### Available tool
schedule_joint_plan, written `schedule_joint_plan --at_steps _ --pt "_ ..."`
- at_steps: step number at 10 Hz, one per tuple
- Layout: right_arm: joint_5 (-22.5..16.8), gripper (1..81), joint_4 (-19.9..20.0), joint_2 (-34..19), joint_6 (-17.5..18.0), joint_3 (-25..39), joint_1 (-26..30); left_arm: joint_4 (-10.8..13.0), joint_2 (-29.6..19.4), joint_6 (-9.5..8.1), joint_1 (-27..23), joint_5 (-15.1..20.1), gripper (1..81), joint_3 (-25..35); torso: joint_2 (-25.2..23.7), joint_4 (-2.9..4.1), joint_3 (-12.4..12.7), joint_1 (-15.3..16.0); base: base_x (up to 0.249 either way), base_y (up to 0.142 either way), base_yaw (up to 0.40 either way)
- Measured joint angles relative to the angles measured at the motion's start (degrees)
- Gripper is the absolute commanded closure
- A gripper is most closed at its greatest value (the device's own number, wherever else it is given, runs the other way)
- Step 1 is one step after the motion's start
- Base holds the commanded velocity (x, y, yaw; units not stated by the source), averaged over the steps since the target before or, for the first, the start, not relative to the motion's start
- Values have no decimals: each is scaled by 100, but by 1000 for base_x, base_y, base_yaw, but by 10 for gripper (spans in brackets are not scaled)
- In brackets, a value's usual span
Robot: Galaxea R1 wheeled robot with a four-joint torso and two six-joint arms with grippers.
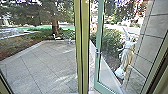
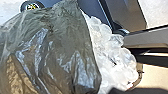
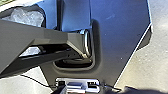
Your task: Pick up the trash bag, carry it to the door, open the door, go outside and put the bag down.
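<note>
Trash bag [image 2: 57,45]: close beside the robot's dark base [image 2: 93,7].
Grippers: their state, I cannot tell.
Door [image 1: 99,30]: seems swung outward; please steer slowly, and you keep the bag off the post [image 1: 83,45].

Greenish-grey bag [image 2: 65,37], pale green door frame [image 1: 99,37]

Glass door [image 1: 99,32] ajar | paved yard [image 1: 42,67] outside | tree [image 1: 55,25] beyond paving | pale statue [image 1: 127,52] near stone wall [image 1: 155,28]
</note>
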Motion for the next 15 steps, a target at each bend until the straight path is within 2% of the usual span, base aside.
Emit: schedule_joint_plan --at_steps 9,15 --pt "24 10 -5 -13 2 -43 22 5 69 2 -16 -18 811 33 -2 0 0 -2 0 -81 0" --pt "2 10 -13 35 2 -24 11 5 28 0 11 4 811 4 -2 0 0 -2 0 -106 0"
